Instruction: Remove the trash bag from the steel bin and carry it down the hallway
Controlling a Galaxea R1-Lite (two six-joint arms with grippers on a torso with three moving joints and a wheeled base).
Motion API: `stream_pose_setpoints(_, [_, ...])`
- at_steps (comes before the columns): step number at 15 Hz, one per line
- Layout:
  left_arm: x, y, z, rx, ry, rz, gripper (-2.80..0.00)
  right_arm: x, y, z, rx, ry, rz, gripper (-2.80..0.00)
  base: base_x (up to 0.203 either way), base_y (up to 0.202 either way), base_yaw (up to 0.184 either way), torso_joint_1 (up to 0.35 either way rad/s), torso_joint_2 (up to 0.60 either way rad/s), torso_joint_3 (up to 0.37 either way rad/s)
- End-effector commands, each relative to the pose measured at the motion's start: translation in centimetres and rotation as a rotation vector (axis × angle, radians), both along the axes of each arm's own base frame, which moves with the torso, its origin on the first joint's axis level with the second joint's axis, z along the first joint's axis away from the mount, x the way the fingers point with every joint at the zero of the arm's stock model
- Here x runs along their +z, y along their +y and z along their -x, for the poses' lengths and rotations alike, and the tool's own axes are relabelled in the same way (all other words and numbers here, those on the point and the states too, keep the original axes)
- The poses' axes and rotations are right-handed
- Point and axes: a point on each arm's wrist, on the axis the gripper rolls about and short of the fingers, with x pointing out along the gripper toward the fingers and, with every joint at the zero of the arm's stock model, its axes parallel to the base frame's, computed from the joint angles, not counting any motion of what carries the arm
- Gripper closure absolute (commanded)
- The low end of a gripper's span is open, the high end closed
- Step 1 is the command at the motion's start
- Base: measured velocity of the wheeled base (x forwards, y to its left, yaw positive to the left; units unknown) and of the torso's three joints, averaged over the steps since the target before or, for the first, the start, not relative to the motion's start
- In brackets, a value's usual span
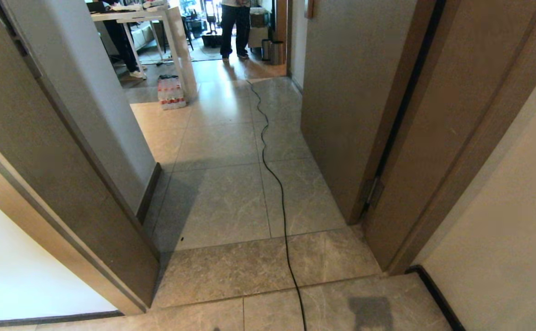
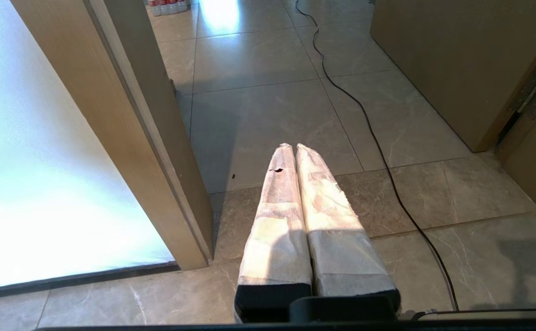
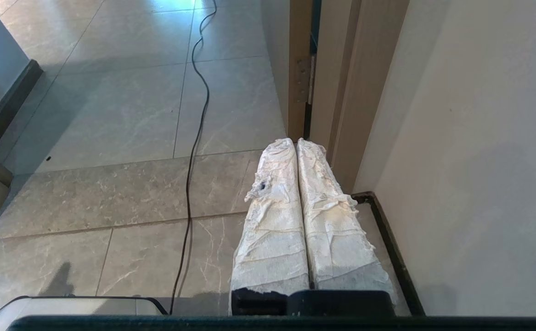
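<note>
**Both Grippers Empty at the Mouth of the Hallway**

On the floor just below the robot, large grey-beige stone tiles (image 1: pixel 212 202) ran forward through the hallway (image 1: pixel 231 138), and a thin black cable (image 1: pixel 282 202) snaked over them from the near edge toward the far room. The left gripper (image 2: pixel 292 146), seen only from its own wrist camera, hung low over the tiles with its two cloth-wrapped fingers (image 2: pixel 279 207) pressed together and nothing between them; beside it stood a brown wooden door frame (image 2: pixel 130 115) with a bright frosted panel (image 2: pixel 42 161) behind. The right gripper (image 3: pixel 294 140) hung the same way, its wrapped fingers (image 3: pixel 327 216) closed tip to tip on nothing, close to a pale wall (image 3: pixel 470 161) with a dark skirting strip (image 3: pixel 389 239) and a hinged wooden door edge (image 3: pixel 301 78). Neither arm showed in the head view.

Farther along, the passage narrowed between a pale wall on the left (image 1: pixel 88 92) and a brown door (image 1: pixel 341 115) on the right. Beyond that, a wrapped pack of bottles (image 1: pixel 171 93) sat on the floor against the leg of a white table (image 1: pixel 176 41). At the far end, a person's legs (image 1: pixel 234 30) stood in the room, and just to their right a small steel bin (image 1: pixel 277 52) stood by the wall. It was too distant to tell whether the trash bag was in it; no bag could be made out anywhere.
</note>
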Motion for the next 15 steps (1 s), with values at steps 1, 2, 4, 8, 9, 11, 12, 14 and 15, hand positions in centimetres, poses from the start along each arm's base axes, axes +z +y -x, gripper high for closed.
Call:
stream_pose_setpoints(1, [-0.29, 0.0, -0.08, 0.001, 0.009, -0.003, 0.0, 0.01, 0.0, -0.01, 0.0, 0.001, 0.0, 0.0, 0.0, 0.0, 0.0, 0.0, 0.0, 0.0])
stream_pose_setpoints(2, [-0.29, 0.0, -0.08, 0.001, 0.009, -0.003, 0.0, 0.01, 0.0, -0.01, 0.0, 0.001, 0.0, 0.0, 0.0, 0.0, 0.0, 0.0, 0.0, 0.0])
stream_pose_setpoints(4, [-0.27, 0.0, -0.08, 0.001, 0.008, -0.005, 0.0, 0.01, 0.0, -0.01, 0.0, 0.001, 0.0, 0.0, 0.0, 0.0, 0.0, 0.0, 0.0, 0.0])
stream_pose_setpoints(8, [-0.27, 0.01, -0.08, 0.003, 0.008, -0.003, 0.0, 0.01, 0.0, -0.01, 0.002, 0.001, 0.0, 0.0, 0.031, 0.0, 0.0, 0.001, 0.0, 0.003])
stream_pose_setpoints(9, [-0.27, 0.01, -0.08, 0.003, 0.008, -0.003, 0.0, 0.01, 0.0, -0.01, 0.0, 0.001, 0.0, 0.0, 0.186, 0.0, 0.002, 0.002, 0.0, 0.004])
stream_pose_setpoints(11, [-0.27, 0.0, -0.08, 0.001, 0.008, -0.003, 0.0, 0.01, 0.0, -0.01, 0.0, 0.001, 0.0, 0.0, 0.199, 0.0, -0.002, 0.002, 0.0, 0.002])
stream_pose_setpoints(12, [-0.27, 0.0, -0.08, 0.001, 0.008, -0.005, 0.0, 0.01, 0.0, -0.01, 0.0, 0.001, 0.0, 0.0, 0.188, 0.0, 0.004, 0.002, 0.0, 0.002])
stream_pose_setpoints(14, [-0.27, 0.0, -0.08, 0.001, 0.008, -0.003, 0.0, 0.01, 0.0, -0.01, 0.0, 0.001, 0.0, 0.0, 0.118, 0.0, 0.003, 0.002, 0.01, 0.005])
stream_pose_setpoints(15, [-0.27, 0.0, -0.08, 0.001, 0.008, -0.003, 0.0, 0.01, 0.0, -0.01, 0.002, 0.001, 0.0, 0.0, 0.0, 0.0, 0.0, 0.0, 0.0, 0.0])
